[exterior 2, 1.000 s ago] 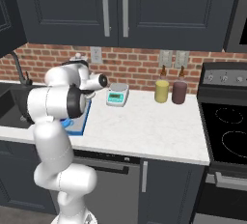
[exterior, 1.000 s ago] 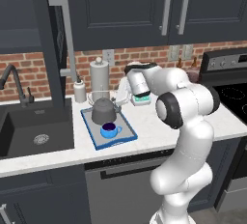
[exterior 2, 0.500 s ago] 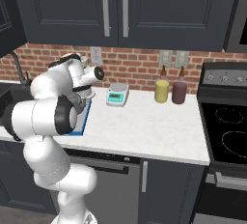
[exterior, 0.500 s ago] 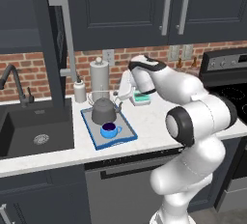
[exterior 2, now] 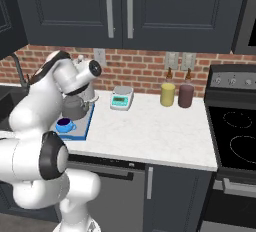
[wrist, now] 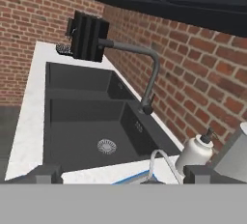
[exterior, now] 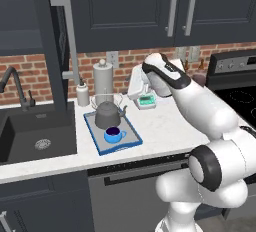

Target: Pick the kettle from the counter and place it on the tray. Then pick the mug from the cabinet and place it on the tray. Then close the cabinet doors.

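Jaws parted and empty, kettle point(exterior: 107, 115) and mug point(exterior: 114, 135) on tray point(exterior: 129, 141) (mug in front)

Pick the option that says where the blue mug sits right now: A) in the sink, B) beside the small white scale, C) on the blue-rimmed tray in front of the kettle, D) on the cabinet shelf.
C: the left base view shows the mug resting on the tray, just in front of the kettle, with the counter under the tray.
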Motion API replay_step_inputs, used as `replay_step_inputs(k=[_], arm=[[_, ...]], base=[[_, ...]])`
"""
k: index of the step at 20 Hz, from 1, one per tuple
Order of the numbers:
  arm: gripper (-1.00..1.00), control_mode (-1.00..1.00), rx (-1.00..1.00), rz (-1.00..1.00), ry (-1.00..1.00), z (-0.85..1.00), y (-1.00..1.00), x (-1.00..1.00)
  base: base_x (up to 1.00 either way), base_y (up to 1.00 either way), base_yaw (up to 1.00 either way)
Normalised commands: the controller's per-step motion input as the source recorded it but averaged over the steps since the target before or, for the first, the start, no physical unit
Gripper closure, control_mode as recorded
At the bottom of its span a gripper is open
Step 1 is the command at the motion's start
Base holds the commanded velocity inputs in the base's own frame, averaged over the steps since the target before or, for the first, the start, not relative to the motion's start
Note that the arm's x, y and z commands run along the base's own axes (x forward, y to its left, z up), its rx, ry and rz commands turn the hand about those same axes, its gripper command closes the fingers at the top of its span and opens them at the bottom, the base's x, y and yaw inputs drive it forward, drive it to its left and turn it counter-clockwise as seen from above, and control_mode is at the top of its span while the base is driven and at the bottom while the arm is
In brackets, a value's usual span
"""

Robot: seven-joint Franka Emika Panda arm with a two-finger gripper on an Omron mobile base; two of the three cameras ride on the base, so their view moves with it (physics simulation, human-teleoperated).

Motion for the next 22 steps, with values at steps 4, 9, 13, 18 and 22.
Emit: replay_step_inputs(k=[4,9,13,18,22], arm=[[-1.00,-1.00,0.00,0.00,0.00,0.69,-0.10,-0.80],[-1.00,-1.00,0.01,0.00,0.00,0.46,-0.04,-0.82],[-1.00,-1.00,0.01,-0.08,0.00,0.17,-0.05,-0.84],[-1.00,-1.00,0.01,-0.15,0.00,0.18,-0.20,-0.86],[-1.00,-1.00,0.00,-0.21,0.04,0.26,-0.33,-0.76]], base=[[0.00,0.00,0.00],[0.00,0.00,0.00],[0.00,0.00,0.00],[0.00,0.00,0.00],[0.00,0.00,0.00]])
